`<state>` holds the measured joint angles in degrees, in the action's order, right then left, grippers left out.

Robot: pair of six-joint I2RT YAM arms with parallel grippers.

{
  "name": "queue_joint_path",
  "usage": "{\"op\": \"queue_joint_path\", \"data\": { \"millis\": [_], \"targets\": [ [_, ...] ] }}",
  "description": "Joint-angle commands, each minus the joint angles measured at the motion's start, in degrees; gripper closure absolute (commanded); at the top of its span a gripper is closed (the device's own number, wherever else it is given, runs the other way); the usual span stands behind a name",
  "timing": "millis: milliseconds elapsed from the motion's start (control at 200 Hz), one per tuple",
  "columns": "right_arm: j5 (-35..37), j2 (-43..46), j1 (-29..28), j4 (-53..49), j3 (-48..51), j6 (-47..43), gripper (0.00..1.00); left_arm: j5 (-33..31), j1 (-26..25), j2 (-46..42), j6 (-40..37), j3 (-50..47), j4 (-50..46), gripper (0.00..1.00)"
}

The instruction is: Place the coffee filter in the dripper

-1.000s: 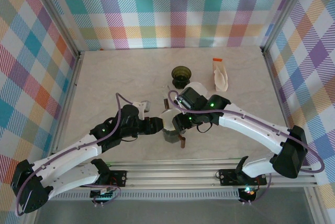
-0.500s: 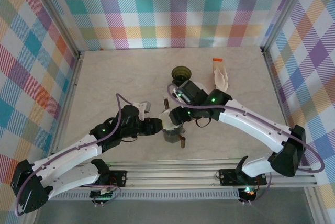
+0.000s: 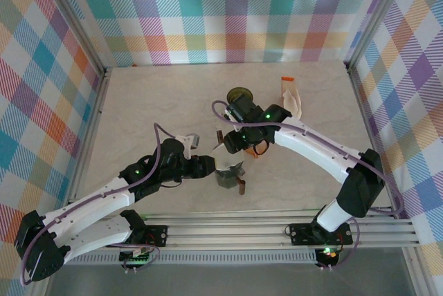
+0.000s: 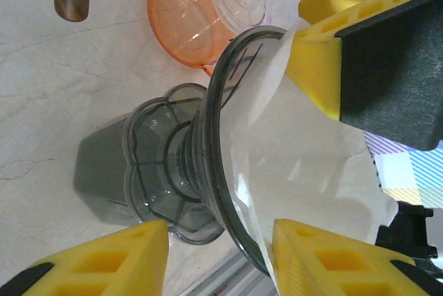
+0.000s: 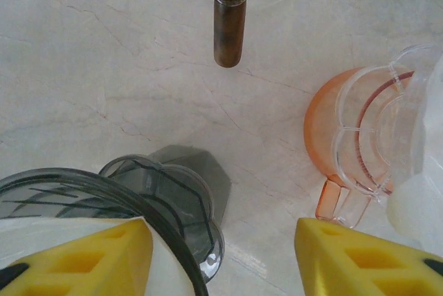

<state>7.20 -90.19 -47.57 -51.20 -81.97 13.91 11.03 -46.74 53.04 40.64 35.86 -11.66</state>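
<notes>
Two arms meet over a marble-patterned table (image 3: 152, 109), seen from above and from both wrists.

(a) Overhead view: the left gripper (image 3: 211, 167) reaches in from the left and meets the smoky grey dripper (image 3: 230, 177), which stands on the table near the front rail. The right gripper (image 3: 228, 147) hangs just behind and above the dripper, pointing down toward it. A dark green cup (image 3: 240, 95) and a pale paper stack (image 3: 293, 102) lie farther back, well apart from the left gripper.

(b) Left wrist view: the left gripper (image 4: 220, 230) has its two yellow fingers set narrowly on either side of the dripper's rim, part open. The white coffee filter (image 4: 297, 164) lies inside the cone, against the inner wall. Its free edge juts out past the rim on the side away from the base. One yellow finger (image 4: 325, 61) of the right gripper presses on the filter at the rim.

(c) Right wrist view: the right gripper (image 5: 223, 230) stands part open, with the dripper's rim between its fingers. Its left finger rests on the filter (image 5: 62, 234), inside the rim of the dripper (image 5: 173, 199), and its other finger is beside an orange translucent cup (image 5: 325, 130). A brown handle (image 5: 228, 33) lies beyond on bare table.
</notes>
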Motion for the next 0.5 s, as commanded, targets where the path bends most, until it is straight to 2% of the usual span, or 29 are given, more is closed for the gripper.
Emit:
{"op": "queue_joint_path", "data": {
  "millis": [0, 65, 270, 490],
  "targets": [
    [2.78, -0.25, 0.37, -0.04, -1.30, 0.37, 0.47, -0.24, -0.57, 0.27, -1.29, 0.17, -0.30, 0.57],
    [2.83, -0.18, 0.38, 0.04, -1.19, 0.67, 0.47, -0.22, -0.54, 0.27, -1.22, 0.09, -0.20, 0.57],
    [-0.14, 4.42, 0.21, 0.88, 1.08, 1.43, 0.36, -0.26, -0.55, 0.45, -1.15, 0.09, 0.19, 0.57],
    [-1.02, 9.95, -2.44, 0.29, 7.27, 4.06, 0.32, -0.30, -0.54, 0.69, -0.85, -0.15, 0.85, 0.55]
  ]
}}
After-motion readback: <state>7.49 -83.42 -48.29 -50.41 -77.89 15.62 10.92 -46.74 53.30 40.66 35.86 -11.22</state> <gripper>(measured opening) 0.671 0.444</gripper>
